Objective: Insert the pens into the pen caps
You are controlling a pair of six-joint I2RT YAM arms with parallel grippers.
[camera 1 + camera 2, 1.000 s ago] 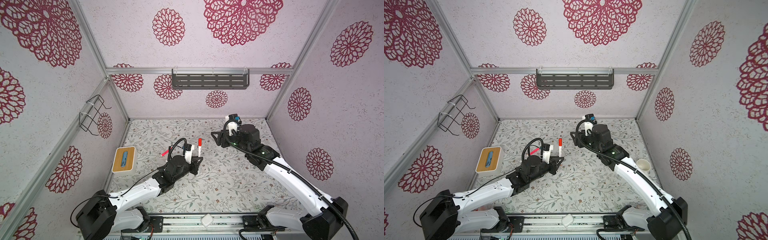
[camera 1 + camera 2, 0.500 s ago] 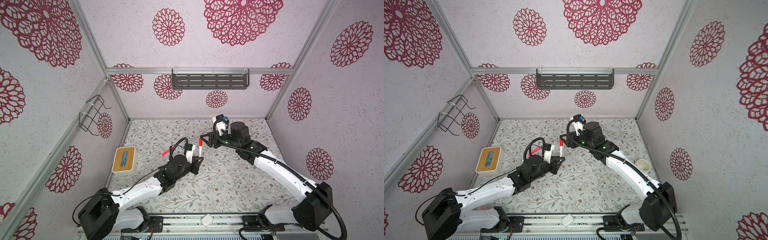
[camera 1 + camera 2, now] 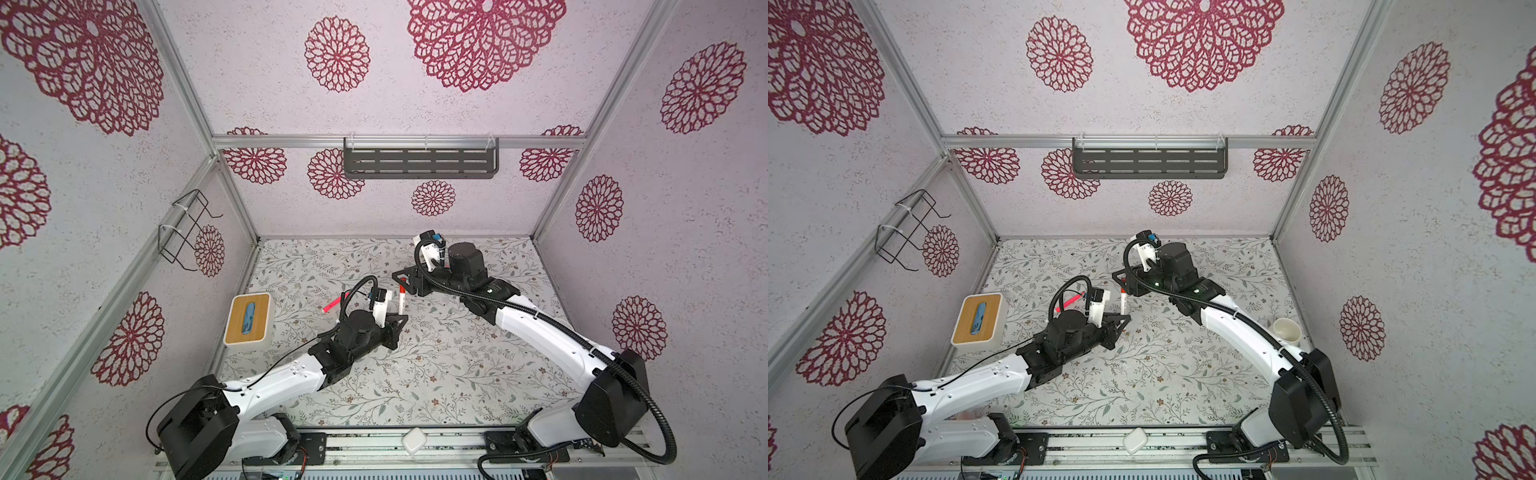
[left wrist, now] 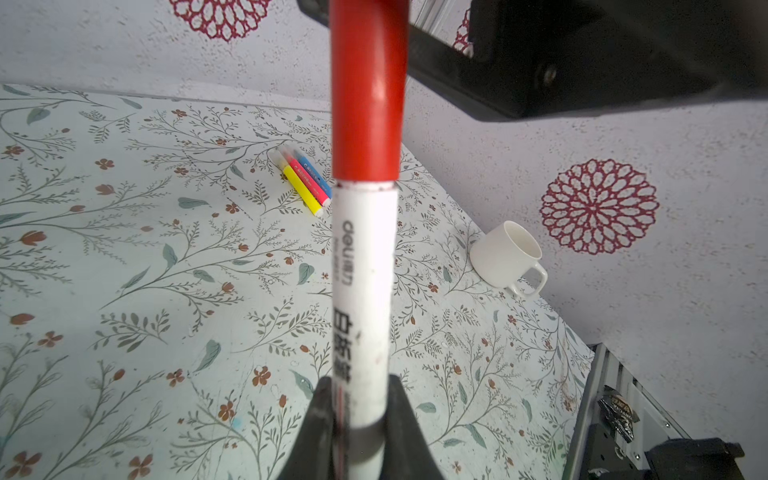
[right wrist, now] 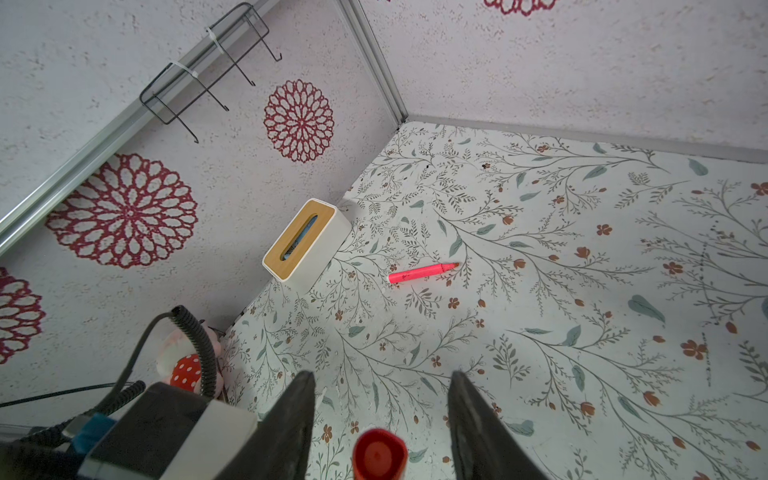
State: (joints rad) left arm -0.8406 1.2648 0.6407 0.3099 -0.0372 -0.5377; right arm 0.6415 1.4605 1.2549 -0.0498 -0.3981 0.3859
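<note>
L hand clamped tight on white plastic marker pen w/ red tubular cap; R hand half-open, jaws either side of cap, not touching.

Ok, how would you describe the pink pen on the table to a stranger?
Find the white box with a wooden lid by the left wall. The pink pen lies flat on the flowered table beside it, not touching, toward the middle. It is lone and pink all over, whereas the white marker with a red cap stands upright in the left gripper.
</note>
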